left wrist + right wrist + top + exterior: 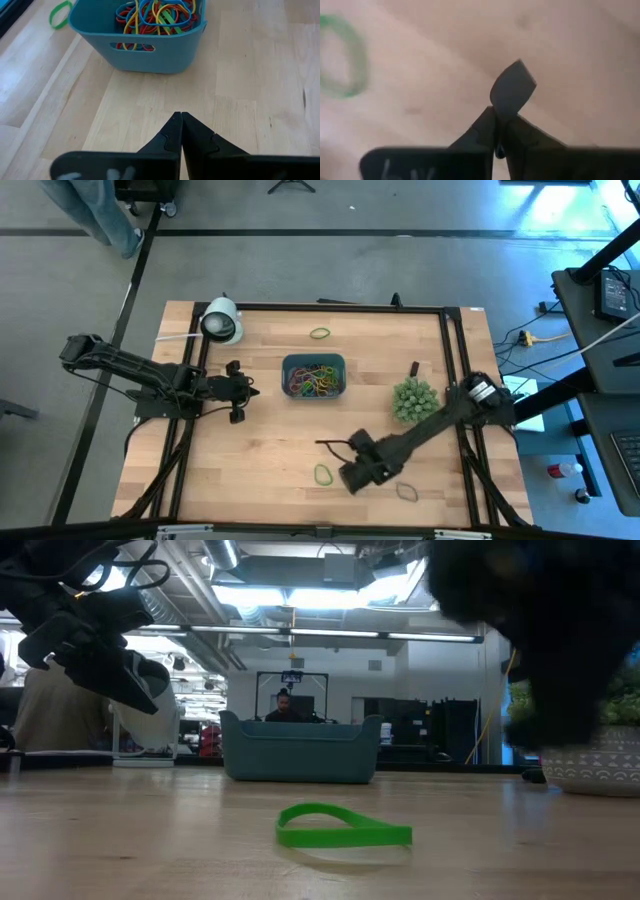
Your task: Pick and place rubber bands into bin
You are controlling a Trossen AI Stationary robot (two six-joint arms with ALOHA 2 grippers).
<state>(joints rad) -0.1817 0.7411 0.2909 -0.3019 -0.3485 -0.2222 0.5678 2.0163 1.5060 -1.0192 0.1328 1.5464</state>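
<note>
Teal plastic bin (313,361) of red, yellow, green, blue rubber bands (155,12); pale striped wooden bench (260,450); green spiky plant ball (414,398).

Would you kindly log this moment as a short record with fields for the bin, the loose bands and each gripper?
bin: blue-teal bin mid-table, holding many mixed-colour rubber bands
loose bands: green band beyond the bin; green band near the front edge; dull band beside the right arm
left gripper: shut, empty, left of the bin
right gripper: shut on a dark band, low over the wooden table
</note>
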